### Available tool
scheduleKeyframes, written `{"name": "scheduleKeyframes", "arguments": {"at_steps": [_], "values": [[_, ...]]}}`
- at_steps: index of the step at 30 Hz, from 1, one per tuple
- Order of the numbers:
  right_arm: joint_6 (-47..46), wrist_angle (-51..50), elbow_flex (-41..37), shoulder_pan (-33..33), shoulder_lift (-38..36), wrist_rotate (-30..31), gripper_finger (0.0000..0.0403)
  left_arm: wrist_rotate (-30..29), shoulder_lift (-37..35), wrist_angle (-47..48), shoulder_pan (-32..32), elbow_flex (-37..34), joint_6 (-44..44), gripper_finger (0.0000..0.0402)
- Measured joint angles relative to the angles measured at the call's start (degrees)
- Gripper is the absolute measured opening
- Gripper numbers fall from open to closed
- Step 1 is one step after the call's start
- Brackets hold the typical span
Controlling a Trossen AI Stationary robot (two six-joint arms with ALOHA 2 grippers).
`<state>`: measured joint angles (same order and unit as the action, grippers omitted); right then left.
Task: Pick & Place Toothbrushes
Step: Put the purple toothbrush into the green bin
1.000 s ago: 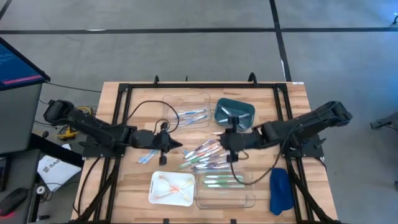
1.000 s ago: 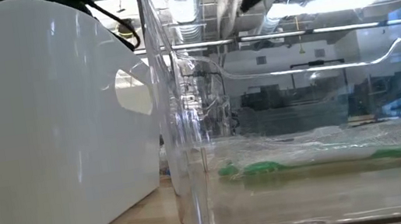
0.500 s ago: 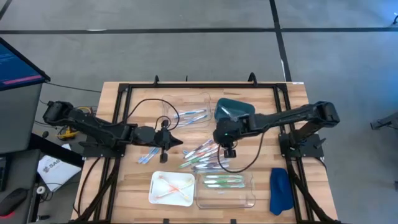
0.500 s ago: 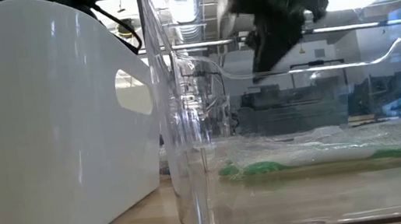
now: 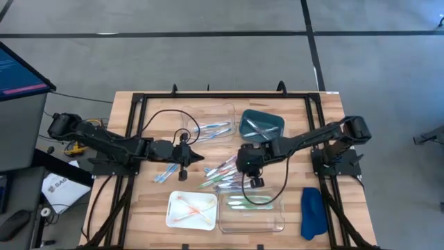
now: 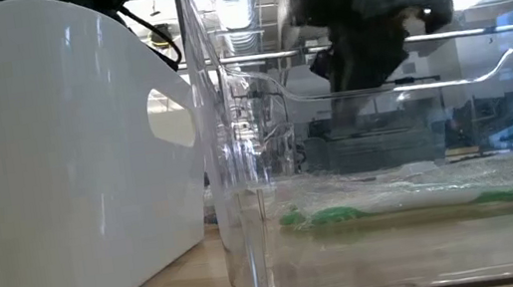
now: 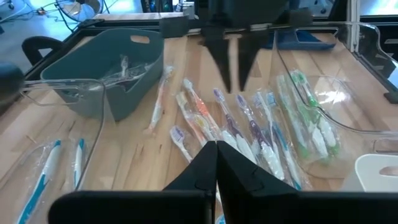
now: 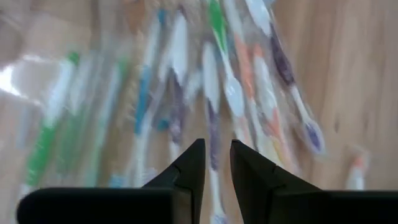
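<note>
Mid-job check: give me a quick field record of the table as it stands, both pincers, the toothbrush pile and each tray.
left pincer: shut, empty, left of the pile
right pincer: over the pile, slightly parted, nothing held
loose toothbrushes: heap at table centre
clear near tray: green toothbrushes
white tray: orange-pink toothbrushes
clear far tray: light blue toothbrushes
teal tray: pale toothbrushes
blue cloth: near right edge

matt pale wood worktop [image 5: 326,111]; glossy clear plastic tray [image 5: 277,221] beside opaque white plastic tray [image 5: 173,215]; toothbrushes [image 5: 225,172] in shiny plastic wrappers.
</note>
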<state>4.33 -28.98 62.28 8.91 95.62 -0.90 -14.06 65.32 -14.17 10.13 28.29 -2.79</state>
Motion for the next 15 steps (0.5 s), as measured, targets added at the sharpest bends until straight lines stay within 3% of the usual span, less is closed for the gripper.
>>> {"name": "scheduleKeyframes", "arguments": {"at_steps": [15], "values": [[-2.24,2.77,-0.20,1.22,3.44,-0.62,0.0068,0.00,0.00,-0.64,0.00,-0.02,0.10,0.0001]]}}
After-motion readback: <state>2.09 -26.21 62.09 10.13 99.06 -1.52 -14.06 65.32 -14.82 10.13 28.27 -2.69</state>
